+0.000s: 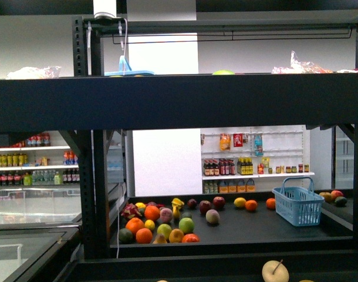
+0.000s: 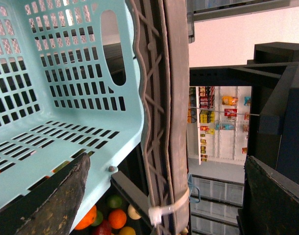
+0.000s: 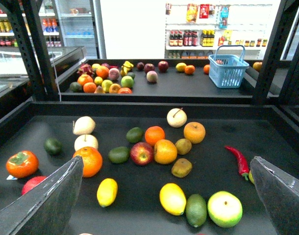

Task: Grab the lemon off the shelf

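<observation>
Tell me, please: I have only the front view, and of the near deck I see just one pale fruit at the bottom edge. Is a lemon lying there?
Observer: Yes. The right wrist view shows a lemon on the near deck of the shelf, close to an orange.
Operator: Is the right gripper ready to take it?
Observer: The right gripper is open, with its fingers wide apart and nothing between them.
Operator: And the left side?
Observer: The left wrist view shows a pale blue basket close beside the open left gripper.
</observation>
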Action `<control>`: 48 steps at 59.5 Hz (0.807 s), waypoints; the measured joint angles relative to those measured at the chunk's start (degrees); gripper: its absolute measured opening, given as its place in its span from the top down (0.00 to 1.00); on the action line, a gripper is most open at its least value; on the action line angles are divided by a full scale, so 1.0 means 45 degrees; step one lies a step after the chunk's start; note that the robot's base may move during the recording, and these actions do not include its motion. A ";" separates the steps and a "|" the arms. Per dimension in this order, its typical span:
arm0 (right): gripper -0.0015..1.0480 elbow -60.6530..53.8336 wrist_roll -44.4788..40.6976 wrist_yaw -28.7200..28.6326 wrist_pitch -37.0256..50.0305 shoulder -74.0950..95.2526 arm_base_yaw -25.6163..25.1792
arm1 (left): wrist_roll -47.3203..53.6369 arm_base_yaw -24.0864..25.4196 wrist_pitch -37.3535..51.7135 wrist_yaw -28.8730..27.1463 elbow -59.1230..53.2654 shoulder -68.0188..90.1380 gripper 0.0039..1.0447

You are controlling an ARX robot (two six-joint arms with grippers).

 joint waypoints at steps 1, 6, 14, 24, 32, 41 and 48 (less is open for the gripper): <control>0.02 0.0000 0.0000 0.0000 0.0000 0.0000 0.0000 | -0.0049 -0.0010 0.0058 0.0000 0.0034 0.0078 0.07; 0.02 0.0000 0.0000 0.0000 0.0000 0.0000 0.0000 | -0.0306 -0.0121 0.0622 0.0000 0.0296 0.0738 0.07; 0.02 0.0000 0.0000 -0.0005 0.0000 0.0000 0.0000 | -0.0583 -0.0350 0.1146 -0.0039 0.0782 0.1564 0.07; 0.02 0.0000 0.0000 0.0000 0.0000 0.0000 0.0000 | -0.0627 -0.0583 0.1282 -0.0141 0.1564 0.2234 0.07; 0.02 0.0000 0.0000 0.0000 0.0000 0.0000 0.0000 | -0.0602 -0.0593 0.1103 -0.0291 0.1802 0.2399 0.18; 0.02 0.0000 0.0000 0.0000 0.0000 0.0000 0.0000 | -0.0505 -0.0554 0.1005 -0.0321 0.1875 0.2419 0.41; 0.02 0.0000 0.0000 0.0000 0.0000 0.0000 0.0000 | -0.0223 -0.0476 0.0695 -0.0340 0.1889 0.2433 0.65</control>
